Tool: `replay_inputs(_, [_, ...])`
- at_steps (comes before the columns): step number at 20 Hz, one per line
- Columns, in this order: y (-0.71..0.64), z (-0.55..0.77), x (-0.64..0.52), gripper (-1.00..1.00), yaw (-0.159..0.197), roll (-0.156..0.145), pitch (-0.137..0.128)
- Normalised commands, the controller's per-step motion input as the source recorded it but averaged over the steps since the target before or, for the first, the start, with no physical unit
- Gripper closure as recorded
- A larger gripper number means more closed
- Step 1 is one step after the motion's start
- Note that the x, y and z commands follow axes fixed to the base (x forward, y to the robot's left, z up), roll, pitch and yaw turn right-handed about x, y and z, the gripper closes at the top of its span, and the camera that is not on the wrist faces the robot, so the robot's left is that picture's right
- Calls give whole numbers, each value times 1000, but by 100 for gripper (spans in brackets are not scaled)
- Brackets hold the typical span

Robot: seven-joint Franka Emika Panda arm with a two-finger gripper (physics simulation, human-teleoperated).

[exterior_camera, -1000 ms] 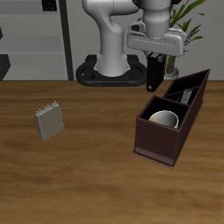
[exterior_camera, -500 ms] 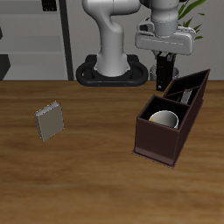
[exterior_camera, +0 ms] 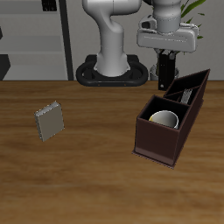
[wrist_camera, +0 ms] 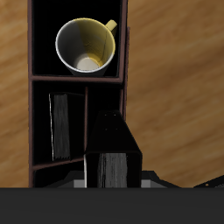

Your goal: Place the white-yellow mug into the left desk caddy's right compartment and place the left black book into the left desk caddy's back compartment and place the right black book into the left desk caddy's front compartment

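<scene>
Below the gripper (wrist_camera: 112,179), which grips a black book (wrist_camera: 112,149), the left desk caddy (wrist_camera: 124,61) holds the white-yellow mug (wrist_camera: 85,45).

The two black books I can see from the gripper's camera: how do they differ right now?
One black book already stands inside a narrow slot of the left desk caddy, untouched; the other black book is clamped in the gripper, above the caddy. The slotted one sits beside the compartment holding the white-yellow mug; the held one hangs over the neighbouring narrow slot. Both are dark, thin and held edge-up.
</scene>
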Motion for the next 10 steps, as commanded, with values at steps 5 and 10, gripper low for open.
replay_inputs(5, [7, 26, 103, 100, -6, -9, -1])
replay_inputs(10, [-24, -31, 178, 100, -13, -17, 16])
